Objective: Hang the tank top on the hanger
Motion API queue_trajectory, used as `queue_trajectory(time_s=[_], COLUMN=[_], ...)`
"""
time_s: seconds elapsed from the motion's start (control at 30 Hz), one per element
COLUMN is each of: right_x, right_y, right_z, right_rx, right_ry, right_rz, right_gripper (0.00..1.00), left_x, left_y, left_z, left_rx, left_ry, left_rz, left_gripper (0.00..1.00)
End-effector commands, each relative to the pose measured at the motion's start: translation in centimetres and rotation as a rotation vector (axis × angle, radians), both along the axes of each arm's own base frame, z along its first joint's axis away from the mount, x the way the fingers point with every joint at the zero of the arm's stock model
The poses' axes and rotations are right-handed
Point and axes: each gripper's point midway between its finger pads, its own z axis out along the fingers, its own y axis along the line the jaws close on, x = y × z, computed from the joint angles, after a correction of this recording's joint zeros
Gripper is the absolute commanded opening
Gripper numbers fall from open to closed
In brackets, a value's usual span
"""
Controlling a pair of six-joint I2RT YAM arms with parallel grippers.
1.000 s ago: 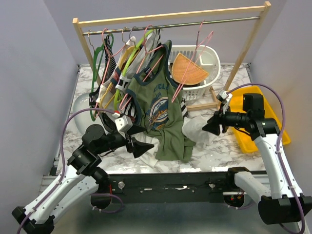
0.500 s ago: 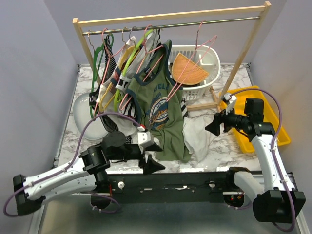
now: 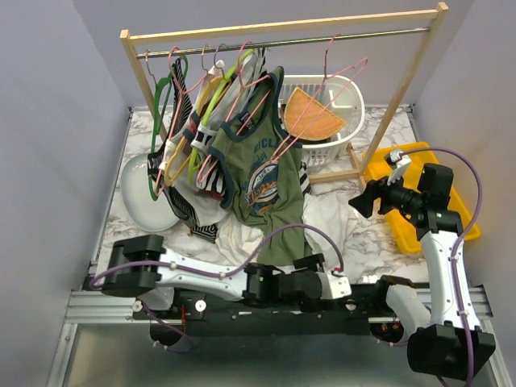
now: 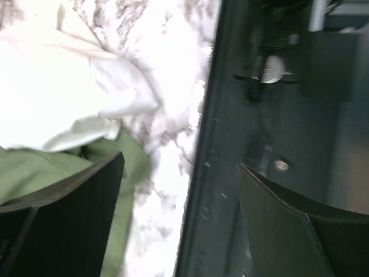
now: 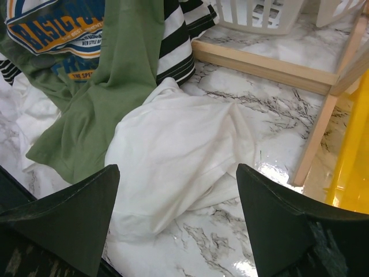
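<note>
The white tank top [image 3: 326, 216] lies crumpled on the marble table, right of the hanging olive-green top [image 3: 262, 173]. In the right wrist view the tank top [image 5: 179, 153] lies directly below my right gripper [image 5: 176, 222], which is open and empty above it. In the top view my right gripper [image 3: 359, 201] hovers at the cloth's right edge. A thin pink hanger [image 3: 322, 101] hangs empty on the rail. My left gripper [image 3: 348, 288] is stretched along the table's near edge, open and empty. The left wrist view shows my left gripper [image 4: 179, 213] over the table edge, with white cloth [image 4: 69, 98] beyond it.
The wooden rack [image 3: 282, 24] holds several hangers and clothes at its left end. A white laundry basket [image 3: 343, 121] with an orange item stands behind. A yellow tray [image 3: 419, 234] lies at the right and a white bowl [image 3: 141, 197] at the left. The rack's wooden foot [image 5: 259, 66] crosses the table beyond the white top.
My left arm has swung from the front left to the right along the near edge, low over the frame. My right gripper has drawn back slightly to the right.
</note>
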Motion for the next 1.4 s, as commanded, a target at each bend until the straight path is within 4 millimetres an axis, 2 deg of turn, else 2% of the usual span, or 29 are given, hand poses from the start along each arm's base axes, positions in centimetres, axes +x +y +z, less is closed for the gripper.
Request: queue_trajectory(time_s=[0.0, 0.03, 0.07, 0.1, 0.13, 0.17, 0.23, 0.33, 0.57, 0.63, 0.67, 0.73, 0.77, 0.87, 0.9, 0.97, 1.0, 1.07, 1.1, 1.17, 1.2, 1.27, 1.3, 1.37], right_x=[0.2, 0.2, 0.1, 0.1, 0.1, 0.1, 0.1, 0.1, 0.0, 0.0, 0.1, 0.0, 0.1, 0.1, 0.1, 0.1, 0.1, 0.2, 0.2, 0.2, 0.3, 0.3, 0.3, 0.3], right_y=[-0.5, -0.6, -0.5, -0.5, -0.5, -0.6, -0.7, -0.7, -0.6, -0.7, -0.7, -0.7, -0.7, -0.7, -0.7, -0.8, -0.8, -0.9, -0.9, -1.0, -1.0, -1.0, -1.0, -1.0], right_z=[0.2, 0.2, 0.2, 0.3, 0.3, 0.4, 0.5, 0.5, 0.5, 0.4, 0.4, 0.4, 0.4, 0.3, 0.2, 0.2, 0.2, 0.1, 0.2, 0.1, 0.1, 0.2, 0.1, 0.1], right_rx=[-0.003, -0.004, 0.0, -0.001, 0.002, -0.002, -0.002, -0.001, 0.0, -0.002, -0.001, -0.001, 0.0, 0.001, -0.001, -0.006, -0.006, -0.011, -0.012, -0.015, -0.014, -0.016, -0.017, -0.017], right_ry=[-0.015, -0.019, -0.015, -0.02, -0.016, -0.022, -0.027, -0.027, -0.024, -0.025, -0.024, -0.022, -0.02, -0.017, -0.016, -0.016, -0.017, -0.016, -0.017, -0.017, -0.016, -0.02, -0.02, -0.02], right_rz=[-0.037, -0.038, -0.037, -0.034, -0.036, -0.039, -0.043, -0.043, -0.042, -0.042, -0.046, -0.044, -0.043, -0.042, -0.043, -0.046, -0.047, -0.05, -0.053, -0.056, -0.057, -0.058, -0.057, -0.057], right_gripper=[0.91, 0.91, 0.91, 0.91, 0.91, 0.91, 0.91, 0.91, 0.91, 0.91, 0.91, 0.91, 0.91, 0.91, 0.91, 0.91, 0.91, 0.91, 0.91, 0.91, 0.91, 0.91, 0.91, 0.91], left_x=[3.8, 3.9, 4.3, 4.5, 4.8, 5.2, 5.7, 6.5, 8.5, 9.1, 9.6, 10.1, 10.4, 10.5, 10.2, 9.6, 9.1, 8.6, 8.4, 7.8, 7.6, 7.3, 7.2, 7.1], left_y=[-3.3, -4.5, -4.9, -5.2, -6.0, -6.1, -6.6, -6.8, -6.4, -6.4, -6.3, -6.2, -6.1, -6.1, -6.3, -6.1, -6.3, -5.4, -5.0, -4.1, -3.4, -2.5, -1.7, -0.9], left_z=[-0.6, 0.0, -0.5, -2.3, -2.1, -3.5, -3.7, -5.1, -8.6, -9.0, -9.0, -9.4, -9.1, -7.5, -5.8, -3.9, -0.9, 1.2, 4.5, 6.7, 9.6, 11.8, 13.8, 15.7], left_rx=[0.026, 0.014, 0.033, 0.078, 0.081, 0.116, 0.125, 0.157, 0.244, 0.255, 0.259, 0.27, 0.267, 0.229, 0.188, 0.14, 0.066, 0.021, -0.055, -0.102, -0.164, -0.216, -0.26, -0.293], left_ry=[-0.221, -0.225, -0.232, -0.243, -0.246, -0.25, -0.26, -0.267, -0.288, -0.299, -0.311, -0.324, -0.335, -0.326, -0.311, -0.276, -0.248, -0.2, -0.176, -0.141, -0.129, -0.089, -0.075, -0.058], left_rz=[0.101, 0.109, 0.119, 0.12, 0.132, 0.139, 0.156, 0.169, 0.215, 0.227, 0.247, 0.266, 0.283, 0.301, 0.302, 0.308, 0.299, 0.305, 0.309, 0.296, 0.29, 0.299, 0.303, 0.307], left_gripper=[0.85, 0.82, 0.8, 0.79, 0.74, 0.7, 0.66, 0.61, 0.6, 0.5, 0.4, 0.32, 0.19, 0.02, 0.0, 0.0, 0.0, 0.0, 0.0, 0.0, 0.0, 0.0, 0.0, 0.0])
